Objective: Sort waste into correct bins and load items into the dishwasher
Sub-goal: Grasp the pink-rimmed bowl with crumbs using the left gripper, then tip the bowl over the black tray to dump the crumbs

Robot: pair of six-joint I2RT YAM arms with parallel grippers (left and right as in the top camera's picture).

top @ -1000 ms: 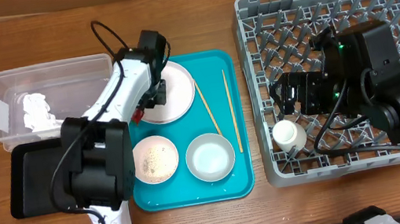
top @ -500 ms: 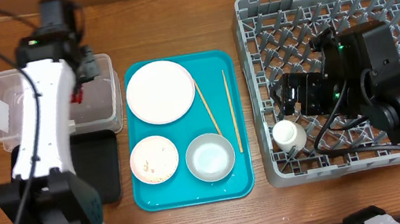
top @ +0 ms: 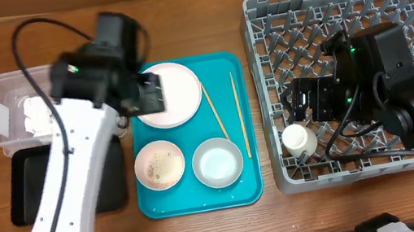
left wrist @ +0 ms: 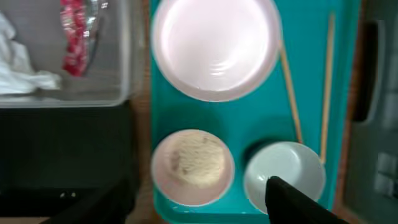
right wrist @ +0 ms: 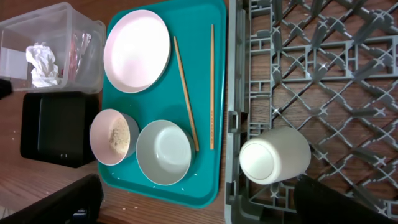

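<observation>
Left wrist view: the crumpled red-and-white wrapper (left wrist: 73,37) and the white tissue (left wrist: 15,59) lie side by side inside the clear tub (left wrist: 93,98), ahead of the left claw (left wrist: 198,186) and out past one of its fingers. The black tray (left wrist: 62,155) lies closer in on that same side, butting up to the tub. The claw's two dark fingers (left wrist: 295,200) show blurred at the bottom of the view, spread wide with nothing between them. Under the gap sits the small pink dish (left wrist: 193,167) with a pale grainy heap (left wrist: 198,160) in it. The grey bowl (left wrist: 287,177) lies at the tip of the other finger, just beside the dish. Farther ahead of the gap is the large pale plate (left wrist: 214,46), and the two chopsticks (left wrist: 290,93) run past the plate and end beside the bowl. All of these rest on the teal tray (left wrist: 249,124). From overhead, this claw hangs above the plate's edge on the tub side. The right claw (right wrist: 198,183) hangs over the grey dish rack (right wrist: 235,93), its fingers likewise wide apart and empty. The white cup (right wrist: 275,155) lies in the rack just ahead of it, nearer one finger than the other, apparently on its side. Tray and rack stand side by side on a wooden table (top: 176,22).
</observation>
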